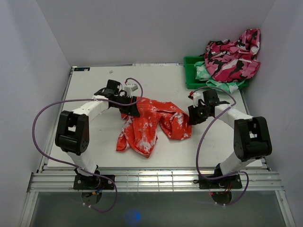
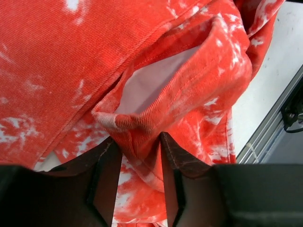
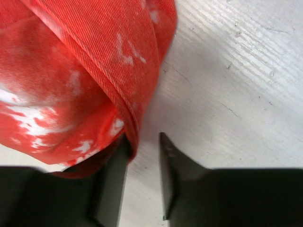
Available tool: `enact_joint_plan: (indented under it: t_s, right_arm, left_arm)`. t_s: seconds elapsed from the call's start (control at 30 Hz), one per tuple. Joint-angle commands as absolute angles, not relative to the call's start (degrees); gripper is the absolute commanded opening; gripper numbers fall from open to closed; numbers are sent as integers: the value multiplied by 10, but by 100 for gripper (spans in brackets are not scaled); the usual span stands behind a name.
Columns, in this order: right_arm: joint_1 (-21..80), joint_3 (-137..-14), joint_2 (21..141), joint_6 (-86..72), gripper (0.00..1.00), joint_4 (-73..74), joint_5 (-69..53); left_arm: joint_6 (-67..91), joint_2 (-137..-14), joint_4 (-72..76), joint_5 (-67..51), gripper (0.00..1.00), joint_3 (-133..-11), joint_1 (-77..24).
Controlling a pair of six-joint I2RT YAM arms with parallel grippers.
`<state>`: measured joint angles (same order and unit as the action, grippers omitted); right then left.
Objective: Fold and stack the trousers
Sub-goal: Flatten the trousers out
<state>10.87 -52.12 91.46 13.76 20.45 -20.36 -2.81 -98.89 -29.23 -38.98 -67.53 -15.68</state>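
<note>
The red-orange, white-speckled trousers (image 1: pixel 151 124) lie crumpled in the middle of the white table (image 1: pixel 90 85). My left gripper (image 1: pixel 134 111) is at their upper left edge. In the left wrist view its jaws (image 2: pixel 139 142) are partly open around a bunched fold of the trousers (image 2: pixel 71 56), beside a pocket opening with pale lining. My right gripper (image 1: pixel 191 118) is at the trousers' right edge. In the right wrist view it (image 3: pixel 143 142) stands narrowly open with bare table between the fingers. A rolled hem of the trousers (image 3: pixel 71 71) lies against its left finger.
A green bin (image 1: pixel 191 71) stands at the back right. A pink, black and white camouflage garment (image 1: pixel 232 59) is heaped over it, with a mint-green and white garment (image 1: pixel 222 84) beneath. Walls close in the table on three sides. A metal rail (image 1: pixel 151 179) runs along the near edge.
</note>
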Motion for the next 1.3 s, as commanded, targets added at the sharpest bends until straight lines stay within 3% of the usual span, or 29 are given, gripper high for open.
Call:
enact_joint_plan:
  t_s: [0.0, 0.03, 0.07, 0.1, 0.17, 0.33, 0.43, 0.63, 1.0, 1.27]
  right_arm:
    - [104, -548, 915, 134, 33, 203, -233]
    - [103, -550, 911, 134, 28, 204, -237]
    - [102, -556, 909, 134, 22, 205, -239]
    - [98, -559, 905, 134, 9, 206, -240]
    - [94, -566, 890, 134, 8, 207, -238]
    - [68, -585, 847, 141, 8, 207, -235]
    - [50, -599, 824, 144, 8, 206, -240]
    - [35, -635, 777, 149, 8, 211, -256]
    - [26, -769, 691, 185, 8, 238, -240]
    - [25, -879, 696, 185, 8, 212, -214]
  left_arm:
    - [-21, -968, -281, -391, 45, -710, -166]
    - [-20, -960, -284, -389, 39, -712, -166]
    - [-21, -954, -287, -384, 25, -719, -165]
    - [-21, -946, -292, -381, 17, -722, -163]
    - [-13, -913, -300, -367, 0, -735, -150]
    - [14, -853, -328, -344, 0, -779, -63]
    - [18, -827, -343, -329, 0, -820, 45]
    - [8, -777, -338, -293, 0, -876, 129]
    - [13, -720, -267, -121, 0, -881, 164]
    - [4, -715, -224, -26, 0, -860, 170]
